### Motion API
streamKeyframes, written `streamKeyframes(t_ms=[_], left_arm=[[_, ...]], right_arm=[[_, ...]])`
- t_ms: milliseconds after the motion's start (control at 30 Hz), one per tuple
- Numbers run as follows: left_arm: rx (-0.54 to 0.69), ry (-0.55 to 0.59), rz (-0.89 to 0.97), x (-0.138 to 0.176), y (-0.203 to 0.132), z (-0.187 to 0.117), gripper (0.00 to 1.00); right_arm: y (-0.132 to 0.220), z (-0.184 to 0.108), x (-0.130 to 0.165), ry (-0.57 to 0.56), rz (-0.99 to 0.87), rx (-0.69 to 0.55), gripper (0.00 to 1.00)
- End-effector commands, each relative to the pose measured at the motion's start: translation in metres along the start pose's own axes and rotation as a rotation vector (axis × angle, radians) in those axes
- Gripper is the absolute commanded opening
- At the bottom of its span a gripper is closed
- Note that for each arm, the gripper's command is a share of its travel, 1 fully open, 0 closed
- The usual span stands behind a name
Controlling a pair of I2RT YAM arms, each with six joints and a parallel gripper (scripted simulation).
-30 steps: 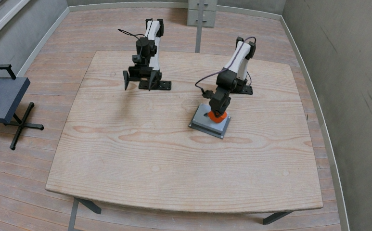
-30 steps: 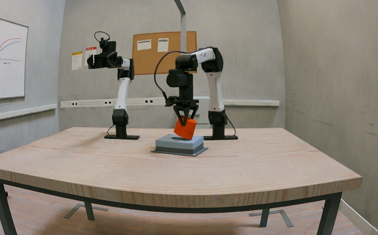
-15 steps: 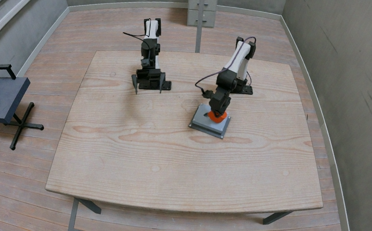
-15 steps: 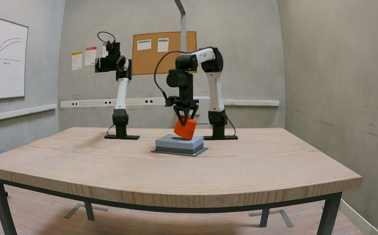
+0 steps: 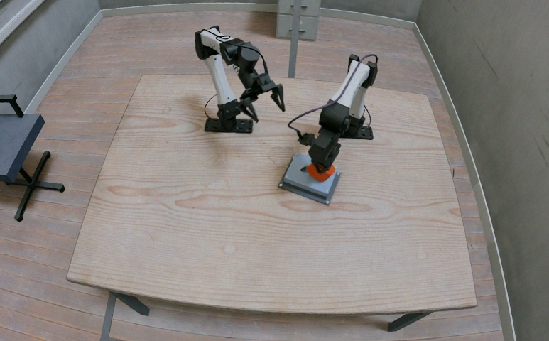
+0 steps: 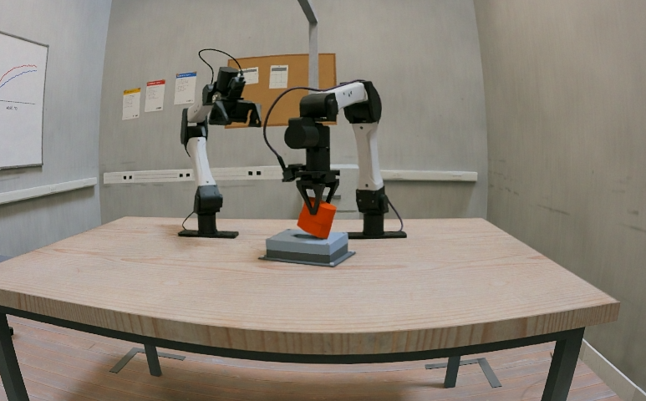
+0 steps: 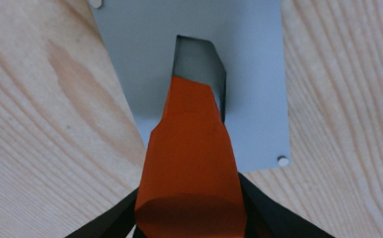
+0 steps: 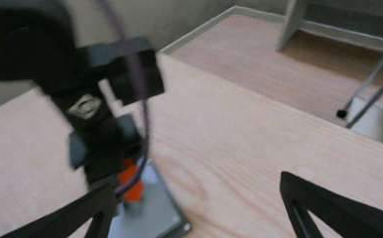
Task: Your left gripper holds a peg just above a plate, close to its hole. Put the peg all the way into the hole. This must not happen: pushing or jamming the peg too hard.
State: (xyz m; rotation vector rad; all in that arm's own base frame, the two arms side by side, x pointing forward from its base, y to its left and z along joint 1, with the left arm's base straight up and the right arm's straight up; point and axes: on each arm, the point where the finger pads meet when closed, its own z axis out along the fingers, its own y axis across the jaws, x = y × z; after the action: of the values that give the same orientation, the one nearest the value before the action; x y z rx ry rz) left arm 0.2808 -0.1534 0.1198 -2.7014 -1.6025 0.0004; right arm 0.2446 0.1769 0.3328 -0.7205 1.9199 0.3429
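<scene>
One peg (image 5: 323,174) (image 6: 317,219) (image 7: 191,164) (image 8: 131,183), visibly tilted off upright

The top view looks steeply down from high above the surface (image 5: 243,236); the exterior one faces both arms across it, lower and level. The left wrist view peers down close behind the left pincer (image 7: 191,218); the right wrist's looks out between its pincer's fingers. All four share the plate (image 5: 311,179) (image 6: 306,243) (image 7: 259,119) (image 8: 155,208).

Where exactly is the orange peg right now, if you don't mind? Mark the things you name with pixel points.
In the exterior view, the orange peg (image 5: 322,174) (image 6: 317,220) (image 7: 191,149) (image 8: 133,185) tilts between the left arm's fingers, right of centre over the grey plate (image 5: 307,188) (image 6: 291,243) (image 7: 259,99) (image 8: 152,213).
</scene>
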Motion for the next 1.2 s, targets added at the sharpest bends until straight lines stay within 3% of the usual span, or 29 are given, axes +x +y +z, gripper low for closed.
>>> streamKeyframes(t_ms=[0,367,833,933,967,1067,1100,1167], left_arm=[[-0.037,-0.001,0.0,0.0,0.004,-0.01,0.39],[-0.039,-0.001,0.0,0.0,0.005,-0.011,0.39],[-0.039,-0.001,0.0,0.0,0.005,-0.011,0.39],[-0.039,-0.001,0.0,0.0,0.005,-0.011,0.05],[-0.039,-0.001,0.0,0.0,0.005,-0.011,0.0],[-0.058,0.002,0.0,0.0,0.004,-0.023,0.34],[-0.058,0.002,0.0,0.0,0.004,-0.026,0.39],[-0.046,0.002,0.0,0.0,0.004,-0.033,0.39]], right_arm=[[0.03,-0.023,0.022,0.133,-0.061,-0.073,1.0],[0.071,-0.053,0.035,0.175,-0.17,-0.229,1.0],[0.075,-0.05,0.035,0.17,-0.177,-0.241,1.0],[0.075,-0.05,0.035,0.17,-0.177,-0.241,1.0],[0.075,-0.05,0.035,0.17,-0.177,-0.241,1.0],[0.074,-0.05,0.035,0.17,-0.178,-0.233,1.0],[0.074,-0.05,0.035,0.17,-0.178,-0.233,1.0],[0.074,-0.05,0.035,0.17,-0.178,-0.233,1.0]])
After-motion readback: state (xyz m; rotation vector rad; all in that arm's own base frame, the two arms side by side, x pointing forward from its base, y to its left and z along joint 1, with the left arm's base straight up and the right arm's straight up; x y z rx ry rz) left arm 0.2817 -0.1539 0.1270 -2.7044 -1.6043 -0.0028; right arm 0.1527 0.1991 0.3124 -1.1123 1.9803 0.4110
